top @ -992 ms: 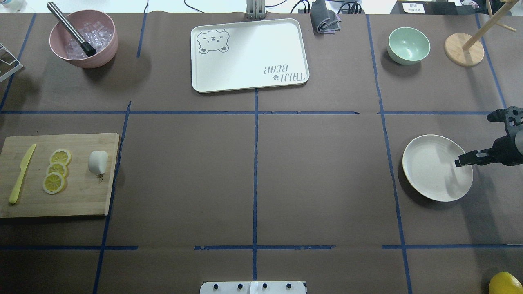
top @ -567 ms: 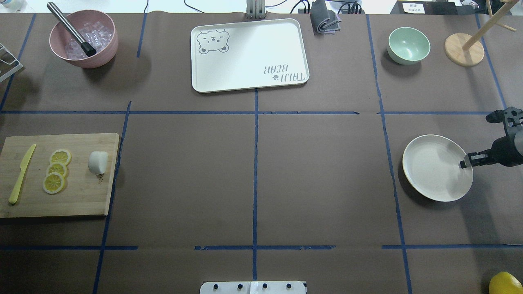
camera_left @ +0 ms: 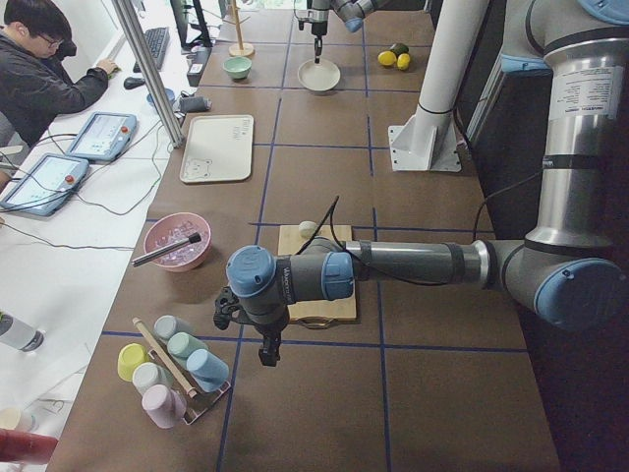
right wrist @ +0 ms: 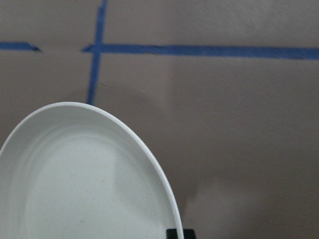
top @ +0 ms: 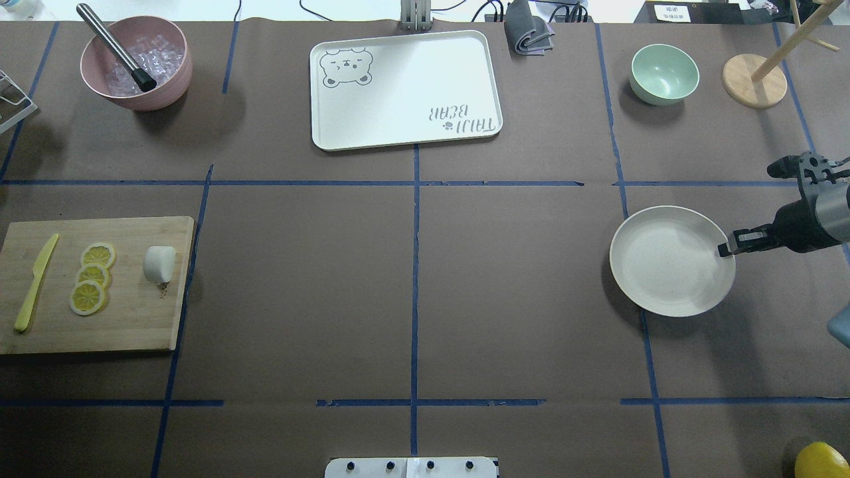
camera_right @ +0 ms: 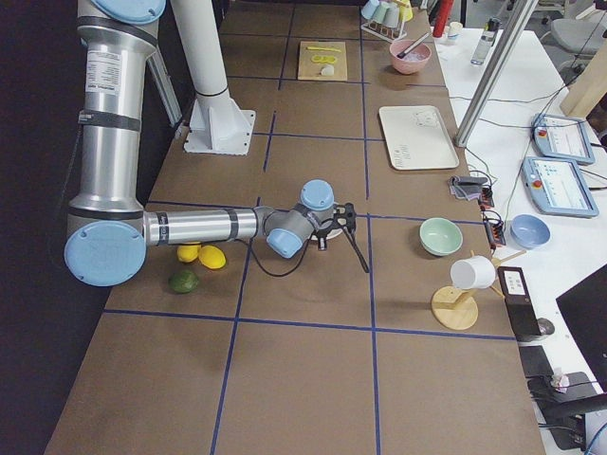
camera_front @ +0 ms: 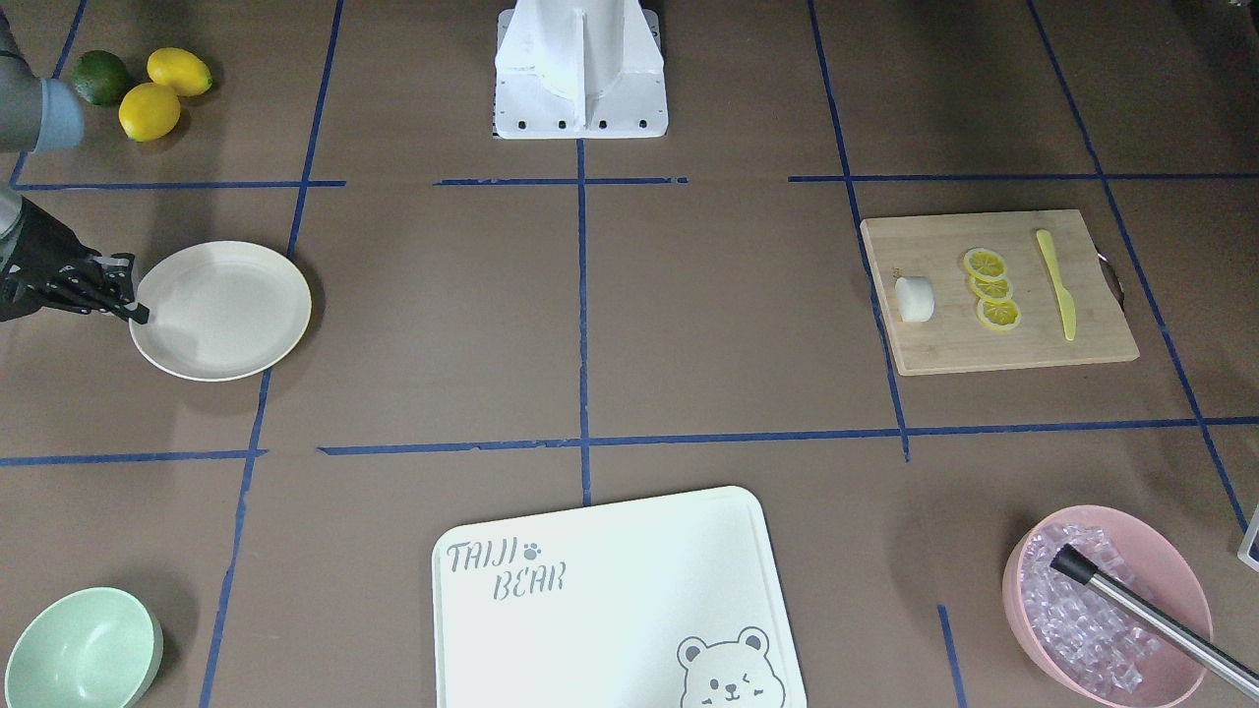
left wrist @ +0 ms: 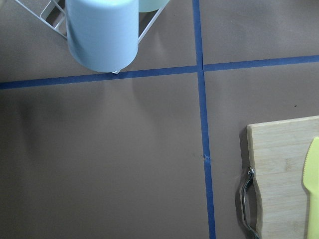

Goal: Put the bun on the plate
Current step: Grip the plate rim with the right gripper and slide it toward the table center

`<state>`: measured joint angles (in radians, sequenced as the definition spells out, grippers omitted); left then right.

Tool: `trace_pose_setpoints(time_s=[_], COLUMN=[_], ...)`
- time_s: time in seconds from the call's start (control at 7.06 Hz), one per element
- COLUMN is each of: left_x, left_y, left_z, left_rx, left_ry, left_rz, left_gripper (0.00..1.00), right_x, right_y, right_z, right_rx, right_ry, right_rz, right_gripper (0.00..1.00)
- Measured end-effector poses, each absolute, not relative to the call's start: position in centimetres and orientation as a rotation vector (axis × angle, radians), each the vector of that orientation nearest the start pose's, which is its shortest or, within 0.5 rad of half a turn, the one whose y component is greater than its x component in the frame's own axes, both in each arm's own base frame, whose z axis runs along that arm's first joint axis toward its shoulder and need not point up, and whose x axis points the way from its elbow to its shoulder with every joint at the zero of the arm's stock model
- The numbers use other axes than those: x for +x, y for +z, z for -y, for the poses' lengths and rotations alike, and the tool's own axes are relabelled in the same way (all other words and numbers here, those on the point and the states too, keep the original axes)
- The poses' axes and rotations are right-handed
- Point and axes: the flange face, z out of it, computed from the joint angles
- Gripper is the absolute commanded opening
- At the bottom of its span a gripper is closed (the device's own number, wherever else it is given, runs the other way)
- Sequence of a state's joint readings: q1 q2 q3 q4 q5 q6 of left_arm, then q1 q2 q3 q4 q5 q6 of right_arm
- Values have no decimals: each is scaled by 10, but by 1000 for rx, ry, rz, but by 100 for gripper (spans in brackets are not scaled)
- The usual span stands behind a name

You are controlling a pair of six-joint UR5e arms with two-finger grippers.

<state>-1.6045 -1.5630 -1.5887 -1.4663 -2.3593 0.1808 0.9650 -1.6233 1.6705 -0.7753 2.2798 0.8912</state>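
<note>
The task is hardly begun. The bun (top: pixel 159 263) lies on its side on the wooden cutting board (top: pixel 133 318) at the robot's left end of the counter, just beside the three lemon slices (top: pixel 93 275), with the yellow knife (top: pixel 36 282) further out along the board. Nothing touches the bun.

The plate (top: pixel 672 260) sits bare at the opposite end of the counter, well apart from the board. The right end effector (top: pixel 724 249) is at the plate's outer rim with its fingers drawn together on that edge. In the right wrist view a dark fingertip (right wrist: pixel 179 233) shows right at the rim, so it appears to pinch the plate rather than merely rest beside it. The likely aim is to bring the plate within reach, though that is only a judgement.

The left end effector (camera_left: pixel 271 350) hangs over the counter off the board's outer end, near the rack of pastel cups (camera_left: pixel 172 366). Its wrist camera shows the board's handle end and bare counter. Whether its fingers are apart or together cannot be told, since it shows only in the side view.

Still to do: reach the bun, grip it, carry it across, and set it down inside the plate's rim.
</note>
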Motion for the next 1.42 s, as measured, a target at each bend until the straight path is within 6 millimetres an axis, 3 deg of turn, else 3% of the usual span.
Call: trace_pose_setpoints(time_s=[0.28,0.71,0.85,1.13,1.28,1.42], left_x=[-78,-72,-69,-64,-63,-62], left_y=[663,664,664,666,667,667], left_z=[479,480,480,480,480,480], left_rx=[-6,-14,-17,-26,-30,-32], left_ry=[102,114,118,123,124,125], left_rz=[-794,-794,-794,-794,-794,-794], left_gripper=[100,100,100,100,100,100], right_x=[-282,-424,-463,-512,-527,-535], right_y=[456,339,312,299,302,304], right_z=[479,485,475,448,438,430], right_rx=[122,128,133,149,160,165], right_ry=[30,109,123,125,124,121], right_rz=[1146,1200,1185,1151,1136,1128], right_gripper=[8,8,8,15,39,98])
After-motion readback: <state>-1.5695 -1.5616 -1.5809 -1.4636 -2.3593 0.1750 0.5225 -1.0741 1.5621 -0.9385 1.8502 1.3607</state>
